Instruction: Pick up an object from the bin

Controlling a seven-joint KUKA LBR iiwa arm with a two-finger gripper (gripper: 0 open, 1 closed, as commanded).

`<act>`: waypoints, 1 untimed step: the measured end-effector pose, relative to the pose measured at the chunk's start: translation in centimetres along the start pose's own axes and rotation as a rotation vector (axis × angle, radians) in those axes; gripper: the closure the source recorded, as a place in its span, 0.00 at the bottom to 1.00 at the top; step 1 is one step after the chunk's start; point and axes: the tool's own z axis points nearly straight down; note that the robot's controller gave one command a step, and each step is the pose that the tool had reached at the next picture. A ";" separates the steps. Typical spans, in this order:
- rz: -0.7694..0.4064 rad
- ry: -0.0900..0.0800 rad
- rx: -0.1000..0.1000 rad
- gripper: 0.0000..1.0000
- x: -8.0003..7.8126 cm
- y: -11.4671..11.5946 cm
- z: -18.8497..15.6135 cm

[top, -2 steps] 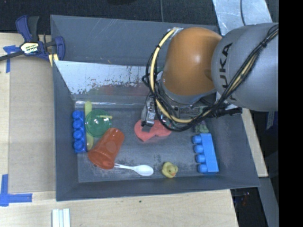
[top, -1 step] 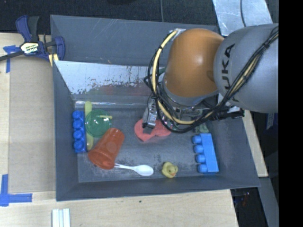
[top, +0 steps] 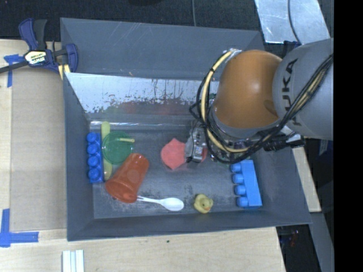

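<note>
My gripper pokes out from under the arm's orange cover, near the middle of the bin floor. Right beside its left tip lies a soft red-pink lump, touching or nearly touching it; I cannot tell whether the lump is between the fingers. A blue studded brick lies to the lower right of the gripper. A small yellow-green fruit-like piece sits near the front wall, below the gripper. A white plastic spoon lies to its left.
At the left of the bin lie an orange translucent cup on its side, a green round lid over a yellow strip, and a blue studded bar along the left wall.
</note>
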 end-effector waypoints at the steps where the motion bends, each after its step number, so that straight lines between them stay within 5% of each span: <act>1: 0.047 0.002 -0.002 0.00 -2.8 -2.9 5.5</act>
